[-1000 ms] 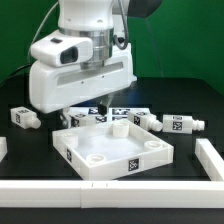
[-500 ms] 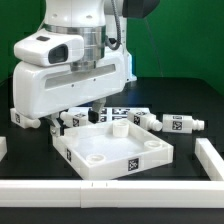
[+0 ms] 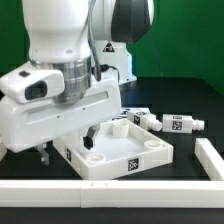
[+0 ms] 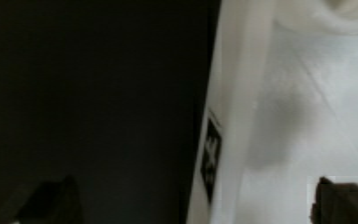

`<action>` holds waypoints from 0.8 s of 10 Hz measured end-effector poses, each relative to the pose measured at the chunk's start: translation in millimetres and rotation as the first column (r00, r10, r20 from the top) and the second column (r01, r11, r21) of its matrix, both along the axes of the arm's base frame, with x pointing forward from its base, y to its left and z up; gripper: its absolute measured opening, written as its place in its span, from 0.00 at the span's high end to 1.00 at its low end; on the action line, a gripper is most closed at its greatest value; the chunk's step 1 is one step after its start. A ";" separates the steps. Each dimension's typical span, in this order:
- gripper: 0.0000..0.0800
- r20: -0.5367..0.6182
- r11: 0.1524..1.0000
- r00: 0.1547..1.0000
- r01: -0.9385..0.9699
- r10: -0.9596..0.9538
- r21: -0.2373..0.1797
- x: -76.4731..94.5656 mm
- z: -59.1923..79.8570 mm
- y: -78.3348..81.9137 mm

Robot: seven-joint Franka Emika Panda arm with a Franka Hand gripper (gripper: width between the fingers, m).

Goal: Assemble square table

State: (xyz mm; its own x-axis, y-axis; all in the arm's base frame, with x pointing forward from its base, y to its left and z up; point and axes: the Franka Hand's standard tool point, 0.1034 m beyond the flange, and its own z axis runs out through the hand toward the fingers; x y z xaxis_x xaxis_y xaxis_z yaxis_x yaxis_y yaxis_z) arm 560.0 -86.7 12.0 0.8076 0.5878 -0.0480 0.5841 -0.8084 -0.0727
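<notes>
The white square table top [image 3: 112,152] was pictured lying sockets up near the front of the black worktop [image 3: 192,150]. Its raised rim and round corner sockets were open to the camera, and a black-and-white tag [image 3: 133,163] was shown on its near wall. A short white stub [image 3: 118,127] was seen upright at the top's far edge. It was the top's far corner socket.

Behind the top, a tagged leg [image 3: 146,118] was seen lying on its side just beyond the far corner. A second leg [image 3: 182,125] was seen lying farther towards the exterior view's right, apart from the top.

The end effector [image 3: 65,147] was held low at the top's corner on the exterior view's left. Its dark fingers [image 3: 88,136] were spread wide, with nothing pinched between them. In the wrist view, the end effector [image 4: 197,198] was shown with a white surface filling one side of the gap between its fingers.

The scene was bounded by a long white bar [image 3: 100,188] along the front and a side bar [image 3: 212,160] on the exterior view's right.
</notes>
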 end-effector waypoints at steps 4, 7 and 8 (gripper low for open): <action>0.51 0.000 1.000 1.000 -0.001 0.001 0.000 0.4 -0.1 -0.3; 0.90 0.009 0.993 0.993 0.120 -0.119 -0.010 9.1 3.9 4.2; 0.93 0.044 0.983 0.983 0.181 -0.181 -0.015 18.3 6.8 11.0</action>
